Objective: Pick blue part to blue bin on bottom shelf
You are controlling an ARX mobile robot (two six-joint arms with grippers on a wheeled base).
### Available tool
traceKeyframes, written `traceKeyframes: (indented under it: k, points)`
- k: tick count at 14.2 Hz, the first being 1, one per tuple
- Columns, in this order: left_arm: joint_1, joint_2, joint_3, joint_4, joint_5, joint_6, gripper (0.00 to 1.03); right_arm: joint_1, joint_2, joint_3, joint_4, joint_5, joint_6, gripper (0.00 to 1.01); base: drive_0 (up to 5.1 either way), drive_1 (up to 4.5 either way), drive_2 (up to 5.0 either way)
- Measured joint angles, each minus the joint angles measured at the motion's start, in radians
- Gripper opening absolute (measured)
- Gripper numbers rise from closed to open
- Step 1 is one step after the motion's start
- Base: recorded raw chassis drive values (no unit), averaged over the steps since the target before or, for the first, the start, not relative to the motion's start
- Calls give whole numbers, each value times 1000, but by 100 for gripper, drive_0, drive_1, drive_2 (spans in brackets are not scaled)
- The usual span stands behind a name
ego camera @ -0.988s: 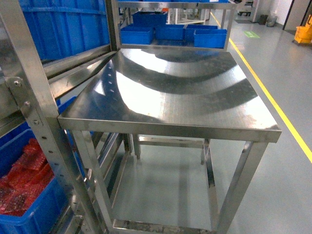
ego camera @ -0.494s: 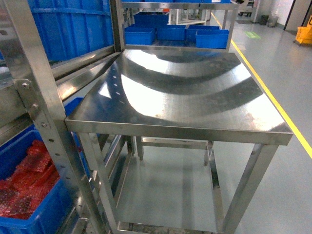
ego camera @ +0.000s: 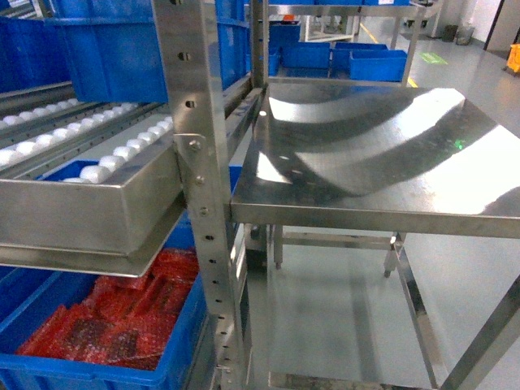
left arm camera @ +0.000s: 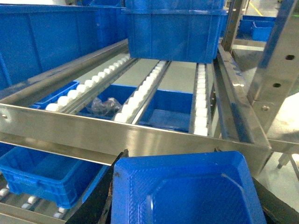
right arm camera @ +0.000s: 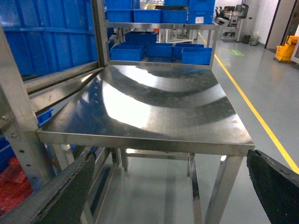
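Blue part (left arm camera: pixel 182 198) grasped in left gripper (left arm camera: pixel 187 179), before a steel roller rack.
Part: bright blue plastic, blocky, chamfered corners, raised rim around a recessed face; dark gripper fingers (left arm camera: pixel 96 207) press on both flanks, and it is carried clear of the rack's front bar (left arm camera: pixel 135 137), just short of it. Blue bin (left arm camera: pixel 44 170): rectangular ribbed crate, open top, seated on the white rollers of the bottom shelf (left arm camera: pixel 30 201), below and left of the part; open room above its rim up to the front bar. Middle roller level (left arm camera: pixel 145 88): three roller lanes, one large blue crate (left arm camera: pixel 175 28) at the far end. Right gripper (right arm camera: pixel 170 186): released, fingers wide apart, nothing between, facing a bare stainless surface (right arm camera: pixel 159 105) with square edges and aisle floor to its right.
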Motion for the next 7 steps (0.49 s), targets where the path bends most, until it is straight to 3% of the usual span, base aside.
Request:
traceKeyframes:
  k: [7]
  points:
    - [0, 0, 0, -2, 0, 0, 43, 0, 0, 0, 0, 0, 0, 98, -502, 244, 244]
